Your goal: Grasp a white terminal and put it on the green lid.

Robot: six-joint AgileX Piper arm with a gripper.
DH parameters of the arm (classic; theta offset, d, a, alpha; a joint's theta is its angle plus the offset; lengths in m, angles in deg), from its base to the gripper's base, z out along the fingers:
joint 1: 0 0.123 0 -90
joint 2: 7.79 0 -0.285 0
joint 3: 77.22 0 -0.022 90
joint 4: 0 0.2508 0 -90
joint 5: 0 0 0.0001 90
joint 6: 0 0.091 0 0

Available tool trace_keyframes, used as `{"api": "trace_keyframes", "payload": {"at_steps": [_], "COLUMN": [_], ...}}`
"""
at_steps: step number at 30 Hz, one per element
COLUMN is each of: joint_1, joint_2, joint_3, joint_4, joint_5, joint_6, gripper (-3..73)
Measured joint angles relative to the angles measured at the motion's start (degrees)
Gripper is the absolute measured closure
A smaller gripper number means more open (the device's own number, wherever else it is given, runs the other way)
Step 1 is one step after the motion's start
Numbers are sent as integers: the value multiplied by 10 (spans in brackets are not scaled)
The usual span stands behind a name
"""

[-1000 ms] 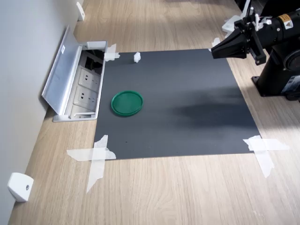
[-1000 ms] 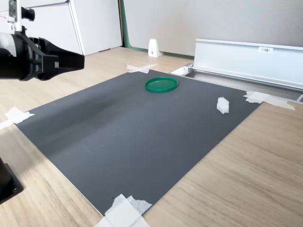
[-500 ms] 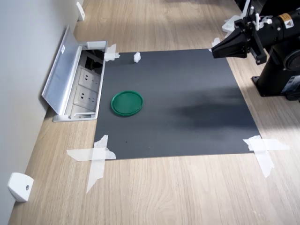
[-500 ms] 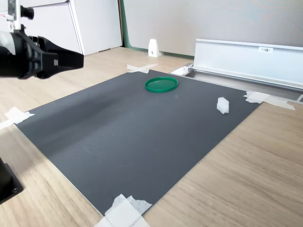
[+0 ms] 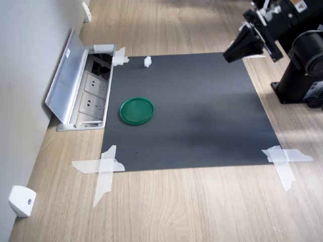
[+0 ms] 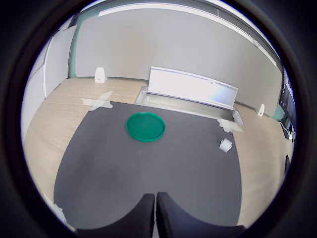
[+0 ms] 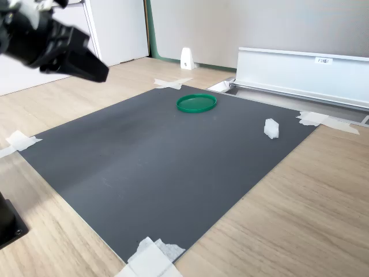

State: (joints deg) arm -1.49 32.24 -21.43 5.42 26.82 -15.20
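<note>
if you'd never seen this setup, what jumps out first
A big dark mat taped to the wooden table fills the scene, with the green lid standing out on it near the open socket box. The tiny white terminal sits apart near the mat's far edge in the first exterior view. The black gripper hangs over the opposite side, jaws together and empty.

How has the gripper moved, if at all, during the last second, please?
Yes: the gripper has tilted nose-down toward the black mat, with the arm lifting higher in both exterior views.
</note>
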Motion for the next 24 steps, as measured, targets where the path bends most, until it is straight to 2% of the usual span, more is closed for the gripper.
{"api": "trace_keyframes", "payload": {"at_steps": [6, 9, 12, 15, 17, 21, 24], "joint_1": [0, -14, -58, -113, -142, -193, -219], "joint_2": [110, 168, 219, 267, 298, 359, 404], "joint_3": [-94, -150, -200, -250, -278, -346, -399], "joint_4": [-24, -23, -7, 18, 34, 62, 64], "joint_5": [29, 56, 81, 109, 135, 228, 301], "joint_6": [-10, -55, -125, -228, -323, -503, -569], "gripper": [704, 704, 704, 704, 704, 692, 643]}}
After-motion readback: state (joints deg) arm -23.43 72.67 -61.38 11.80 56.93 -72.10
